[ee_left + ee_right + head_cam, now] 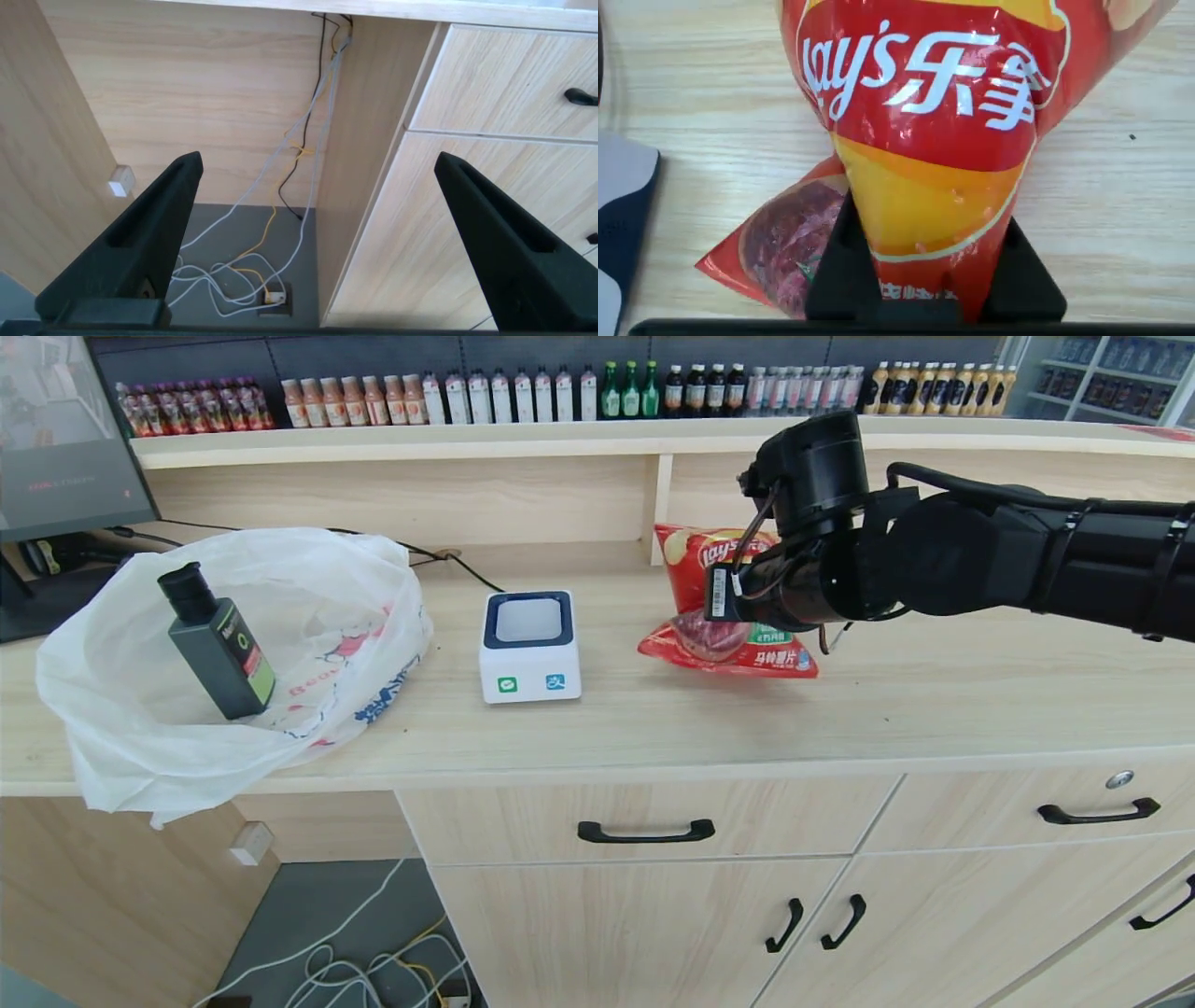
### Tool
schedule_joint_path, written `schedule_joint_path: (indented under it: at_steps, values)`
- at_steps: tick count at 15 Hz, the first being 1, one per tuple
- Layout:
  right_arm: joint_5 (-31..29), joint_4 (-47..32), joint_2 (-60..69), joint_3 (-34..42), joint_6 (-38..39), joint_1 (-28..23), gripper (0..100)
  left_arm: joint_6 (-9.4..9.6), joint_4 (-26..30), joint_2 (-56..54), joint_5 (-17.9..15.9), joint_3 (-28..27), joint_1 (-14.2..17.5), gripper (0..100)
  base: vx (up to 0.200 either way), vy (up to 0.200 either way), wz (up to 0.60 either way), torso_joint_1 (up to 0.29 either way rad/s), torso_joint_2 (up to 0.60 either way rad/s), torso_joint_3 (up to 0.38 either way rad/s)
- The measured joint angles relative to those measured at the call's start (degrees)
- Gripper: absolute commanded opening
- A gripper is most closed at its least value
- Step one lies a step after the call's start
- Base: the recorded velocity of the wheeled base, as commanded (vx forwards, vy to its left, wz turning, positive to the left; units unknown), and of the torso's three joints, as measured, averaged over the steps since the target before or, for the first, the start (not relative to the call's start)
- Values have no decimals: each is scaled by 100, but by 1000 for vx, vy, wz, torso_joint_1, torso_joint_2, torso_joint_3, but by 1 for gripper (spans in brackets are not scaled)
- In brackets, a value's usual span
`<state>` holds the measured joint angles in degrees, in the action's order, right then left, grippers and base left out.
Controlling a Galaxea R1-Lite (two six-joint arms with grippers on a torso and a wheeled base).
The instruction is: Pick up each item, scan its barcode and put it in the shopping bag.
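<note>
A red bag of chips [724, 607] stands tilted at the middle right of the wooden counter [934, 700], its lower end at or just above the surface. My right gripper [738, 602] comes in from the right and is shut on the bag's middle [924, 140], pinching it between both black fingers [842, 266]. A white barcode scanner [529, 646] with a dark-rimmed window sits left of the bag, its corner [621, 233] close by. At the far left lies the open white plastic shopping bag [308, 616] with a dark green bottle [219, 649] inside. My left gripper [318, 243] hangs open below counter level.
A raised ledge [420, 448] with a row of drink bottles [560, 392] runs behind the counter. A monitor [65, 439] stands at the back left. Drawers and cabinet doors [644, 831] are under the counter. Loose cables [252, 271] lie on the floor before the left gripper.
</note>
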<state>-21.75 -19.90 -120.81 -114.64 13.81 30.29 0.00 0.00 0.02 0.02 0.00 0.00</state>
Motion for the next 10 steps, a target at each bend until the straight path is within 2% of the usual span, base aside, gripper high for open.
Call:
schedule_joint_path:
  at_steps: [10]
  values:
    - [32,-77,165,6,15,0,0,0,0,0,0,0,0,100,0,0,0,0,0,0]
